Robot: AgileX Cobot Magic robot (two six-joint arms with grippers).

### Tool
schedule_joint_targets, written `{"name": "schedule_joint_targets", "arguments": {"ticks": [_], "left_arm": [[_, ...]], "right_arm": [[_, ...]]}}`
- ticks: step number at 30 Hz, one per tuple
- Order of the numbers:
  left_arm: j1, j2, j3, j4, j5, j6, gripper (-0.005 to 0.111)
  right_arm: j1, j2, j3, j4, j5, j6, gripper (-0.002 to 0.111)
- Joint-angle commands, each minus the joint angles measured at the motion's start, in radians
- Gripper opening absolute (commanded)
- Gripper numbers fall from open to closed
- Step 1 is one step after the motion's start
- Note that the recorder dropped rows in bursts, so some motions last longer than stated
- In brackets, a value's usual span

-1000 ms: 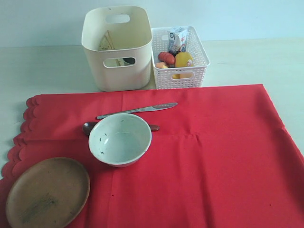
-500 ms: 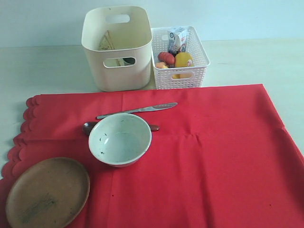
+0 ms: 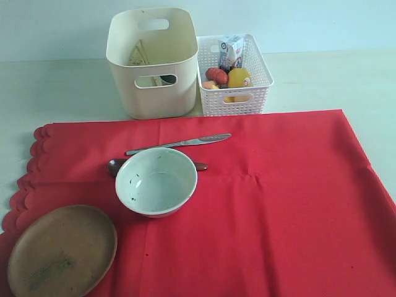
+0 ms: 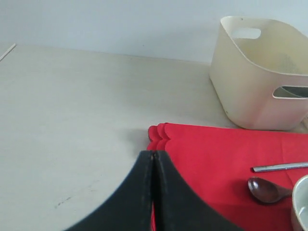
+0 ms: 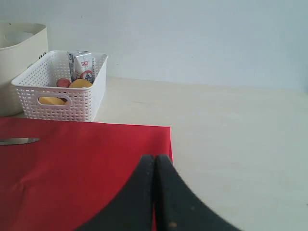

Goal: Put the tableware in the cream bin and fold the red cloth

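The red cloth (image 3: 272,204) lies spread flat, scalloped edge at the left. On it stand the speckled bowl (image 3: 156,182) and the wooden plate (image 3: 60,249). The steel knife (image 3: 178,143) lies behind the bowl, and the dark spoon (image 3: 115,166) is partly hidden by it. The cream bin (image 3: 153,62) stands behind the cloth with chopsticks (image 3: 138,54) inside. No steel cup shows. Neither arm appears in the exterior view. My left gripper (image 4: 153,155) is shut and empty over the cloth's scalloped edge (image 4: 161,134). My right gripper (image 5: 154,158) is shut and empty near the cloth's right edge (image 5: 163,144).
A white lattice basket (image 3: 233,77) with toy food and a milk carton (image 3: 231,51) stands right of the cream bin. Bare pale tabletop (image 3: 62,86) lies behind and beside the cloth.
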Motion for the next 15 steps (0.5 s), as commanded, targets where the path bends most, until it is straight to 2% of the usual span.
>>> {"name": "schedule_joint_targets", "arguments": {"ticks": [1,11,15], "left_arm": [[-0.003,0.086,-0.099,0.0,-0.007,-0.001,0.0],[-0.121,0.372,-0.374,0.0,-0.007,-0.001,0.0],[-0.121,0.447,-0.42,0.0,-0.011,0.001,0.0]], "right_arm": [[-0.006,-0.007,0.005,0.0,-0.004,0.003,0.0],[-0.006,-0.007,0.005,0.0,-0.004,0.003,0.0],[-0.006,-0.007,0.005,0.0,-0.004,0.003,0.0]]}}
